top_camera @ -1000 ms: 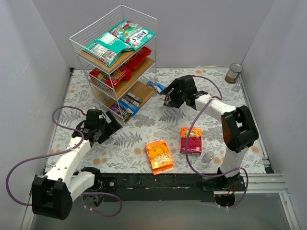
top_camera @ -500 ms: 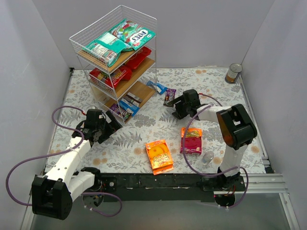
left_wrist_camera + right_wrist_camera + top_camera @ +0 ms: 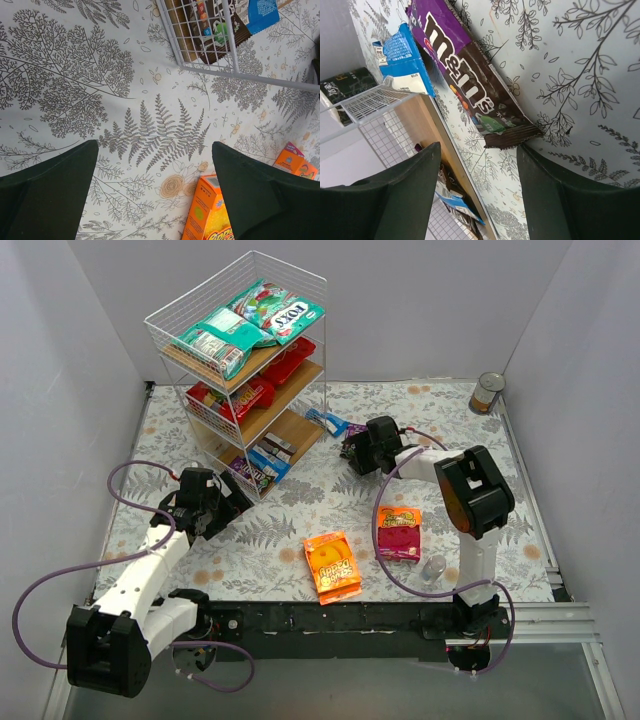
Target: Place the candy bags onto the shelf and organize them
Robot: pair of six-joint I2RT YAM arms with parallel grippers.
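- R gripper (image 3: pixel 479 147): fingers (image 3: pixel 405 195) stand apart, tips at the crimped end of a flat purple-and-brown candy pack (image 3: pixel 465 85). Not clamped on it.
- Pack lies flat on the fern-print tablecloth (image 3: pixel 280 530). Its other end is just beside a small blue packet (image 3: pixel 405 60), which sits at the foot of the rack.
- L gripper (image 3: pixel 155 145): fingers spread wide, nothing betw. them. It hovers over bare cloth near the rack's front corner, well apart from the R arm.
- Three-tier white wire rack with light wooden boards (image 3: pixel 290 430), far-left of table:
- Top tier: teal-green glossy bags (image 3: pixel 250 325), overlapping.
- Mid tier: red bags (image 3: pixel 260 385).
- Bottom tier: small dark and blue packs (image 3: pixel 255 470) at the front end; rest of the board bare.
- Off the rack, near the front edge betw. the arms: orange flat bag (image 3: pixel 332 565) and pink-orange bag (image 3: pixel 399 532), near each other, not touching.
- Small clear cup (image 3: pixel 433 568) just beside the pink-orange bag, on its R side.
- Silver tin can (image 3: pixel 487 393) upright in the far-right corner.
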